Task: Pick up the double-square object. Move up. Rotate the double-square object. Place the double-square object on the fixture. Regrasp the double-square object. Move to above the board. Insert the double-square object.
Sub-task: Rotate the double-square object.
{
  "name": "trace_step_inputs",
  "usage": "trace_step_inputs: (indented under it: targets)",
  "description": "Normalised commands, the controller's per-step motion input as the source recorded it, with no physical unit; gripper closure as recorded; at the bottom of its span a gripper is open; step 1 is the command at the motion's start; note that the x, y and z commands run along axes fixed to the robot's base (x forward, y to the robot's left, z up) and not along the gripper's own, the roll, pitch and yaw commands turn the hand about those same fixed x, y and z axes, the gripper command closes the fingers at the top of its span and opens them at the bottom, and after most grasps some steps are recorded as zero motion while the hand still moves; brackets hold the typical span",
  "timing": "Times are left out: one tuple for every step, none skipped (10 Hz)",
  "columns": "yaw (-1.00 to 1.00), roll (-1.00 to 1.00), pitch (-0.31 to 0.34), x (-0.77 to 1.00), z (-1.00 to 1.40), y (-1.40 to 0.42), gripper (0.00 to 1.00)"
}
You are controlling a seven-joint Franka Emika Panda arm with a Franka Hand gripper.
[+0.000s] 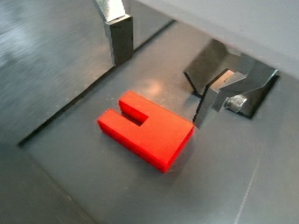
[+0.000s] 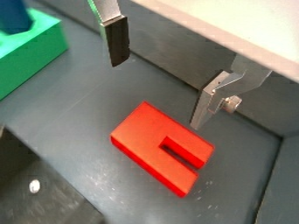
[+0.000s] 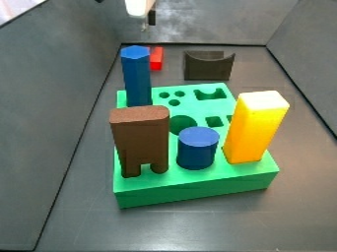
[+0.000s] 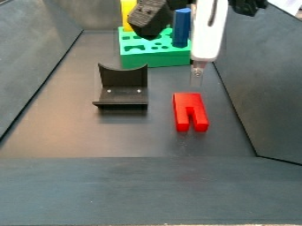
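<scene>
The double-square object [image 1: 146, 131] is a glossy red block with a notch. It lies flat on the dark floor, seen in both wrist views [image 2: 162, 147] and both side views [image 4: 189, 111] [image 3: 156, 57]. My gripper [image 1: 160, 89] hangs above it, open and empty, with the block below the gap between the fingers [image 2: 117, 44]. In a side view the gripper [image 4: 196, 76] is just above the block's far end. The fixture [image 4: 120, 88] stands on the floor to the side of the block. The green board [image 3: 198, 185] lies beyond it.
The board holds a blue hexagonal column [image 3: 136, 74], a brown arch block [image 3: 138, 140], a blue cylinder [image 3: 198, 148] and a yellow block [image 3: 254, 124]. Grey walls enclose the floor on all sides. The board's corner [image 2: 30, 52] shows in a wrist view.
</scene>
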Motion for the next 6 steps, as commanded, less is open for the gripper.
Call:
trace_step_inputs:
  targets:
    - [1.00, 0.00, -0.013, 0.04, -0.02, 0.00, 0.00]
    - [1.00, 0.00, -0.013, 0.04, -0.02, 0.00, 0.00]
    - [1.00, 0.00, -0.014, 0.04, -0.02, 0.00, 0.00]
    - [1.00, 0.00, -0.014, 0.04, -0.02, 0.00, 0.00]
    - [1.00, 0.00, -0.015, 0.04, -0.02, 0.00, 0.00]
    - [1.00, 0.00, -0.016, 0.04, -0.02, 0.00, 0.00]
